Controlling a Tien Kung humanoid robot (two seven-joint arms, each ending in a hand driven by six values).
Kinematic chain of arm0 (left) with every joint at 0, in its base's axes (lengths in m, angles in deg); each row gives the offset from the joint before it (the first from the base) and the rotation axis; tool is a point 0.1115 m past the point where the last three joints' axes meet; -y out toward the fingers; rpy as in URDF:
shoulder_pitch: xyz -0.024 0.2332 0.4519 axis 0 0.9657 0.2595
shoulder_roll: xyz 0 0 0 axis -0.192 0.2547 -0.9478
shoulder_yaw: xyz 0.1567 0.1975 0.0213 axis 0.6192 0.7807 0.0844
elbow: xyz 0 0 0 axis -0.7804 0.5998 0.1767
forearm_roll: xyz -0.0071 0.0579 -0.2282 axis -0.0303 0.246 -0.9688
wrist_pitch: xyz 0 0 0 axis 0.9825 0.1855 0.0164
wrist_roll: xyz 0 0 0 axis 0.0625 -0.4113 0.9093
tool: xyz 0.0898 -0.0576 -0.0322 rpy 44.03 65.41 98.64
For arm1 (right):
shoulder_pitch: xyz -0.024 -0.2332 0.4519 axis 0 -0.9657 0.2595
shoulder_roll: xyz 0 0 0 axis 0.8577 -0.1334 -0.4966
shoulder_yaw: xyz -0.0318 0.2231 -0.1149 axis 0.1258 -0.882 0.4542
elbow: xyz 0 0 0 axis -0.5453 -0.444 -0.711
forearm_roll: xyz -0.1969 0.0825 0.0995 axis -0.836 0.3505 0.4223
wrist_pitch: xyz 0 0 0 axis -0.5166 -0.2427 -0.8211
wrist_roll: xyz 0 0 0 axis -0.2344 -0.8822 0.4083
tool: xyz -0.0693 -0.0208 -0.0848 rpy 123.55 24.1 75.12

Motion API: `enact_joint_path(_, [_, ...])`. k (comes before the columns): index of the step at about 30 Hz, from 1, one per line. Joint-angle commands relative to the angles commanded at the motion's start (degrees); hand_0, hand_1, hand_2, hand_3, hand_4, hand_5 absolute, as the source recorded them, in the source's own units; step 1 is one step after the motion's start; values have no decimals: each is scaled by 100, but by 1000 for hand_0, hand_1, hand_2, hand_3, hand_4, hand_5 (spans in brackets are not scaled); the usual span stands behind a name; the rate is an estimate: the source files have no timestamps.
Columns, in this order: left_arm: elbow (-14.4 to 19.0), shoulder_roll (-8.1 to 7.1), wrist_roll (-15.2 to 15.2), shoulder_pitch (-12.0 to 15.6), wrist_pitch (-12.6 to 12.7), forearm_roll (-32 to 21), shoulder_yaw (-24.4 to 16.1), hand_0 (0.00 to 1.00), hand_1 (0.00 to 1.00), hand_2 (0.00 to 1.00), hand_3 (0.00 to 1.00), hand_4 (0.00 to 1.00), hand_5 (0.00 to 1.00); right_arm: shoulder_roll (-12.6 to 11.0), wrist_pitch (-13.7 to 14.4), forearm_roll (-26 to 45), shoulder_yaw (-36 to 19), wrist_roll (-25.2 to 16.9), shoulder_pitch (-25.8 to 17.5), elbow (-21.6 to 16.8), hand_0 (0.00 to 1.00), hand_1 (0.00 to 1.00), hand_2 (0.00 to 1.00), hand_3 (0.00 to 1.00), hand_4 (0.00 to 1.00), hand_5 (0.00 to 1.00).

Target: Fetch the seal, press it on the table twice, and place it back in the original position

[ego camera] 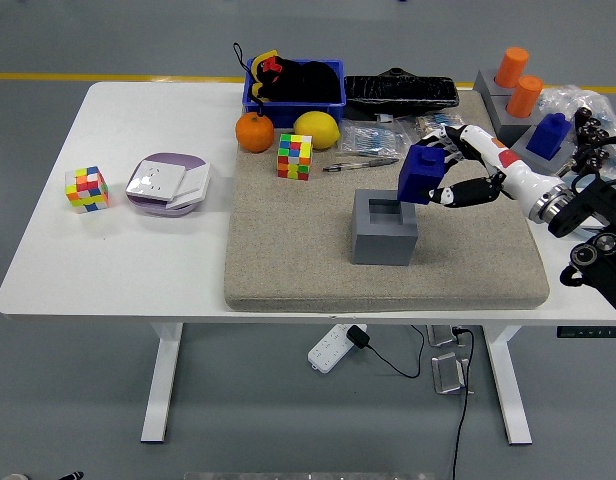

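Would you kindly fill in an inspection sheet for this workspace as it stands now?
Surface: white table with a beige mat.
Job's things: blue seal held above the grey holder.
Clutter: two colour cubes, orange, lemon, pen, blue bin, purple-white box.
Grippers: right hand grasps the seal; left not seen.
Cables: power strip and cords under the table.
Surroundings: grey floor, yellow line.
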Motion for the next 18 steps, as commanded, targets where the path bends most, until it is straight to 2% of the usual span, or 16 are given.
enact_joint_path(3, [-1, 1, -2, -8, -3, -13, 10, 818, 811, 782, 820, 730, 420, 35, -50, 97, 188, 9, 92, -39, 489, 338, 354, 362, 716, 2])
enact_joint_path(7, [-5, -5, -5, -17, -6, -33, 36, 818, 811, 782, 820, 730, 420, 80, -70, 186, 390, -9, 229, 94, 489, 338, 354, 362, 716, 2])
enact_joint_path(18, [4, -20, 0, -54, -6, -28, 51, 818, 811, 782, 820, 730, 420, 257, -101, 491, 966, -114, 716, 820, 489, 337, 352, 362, 716, 2])
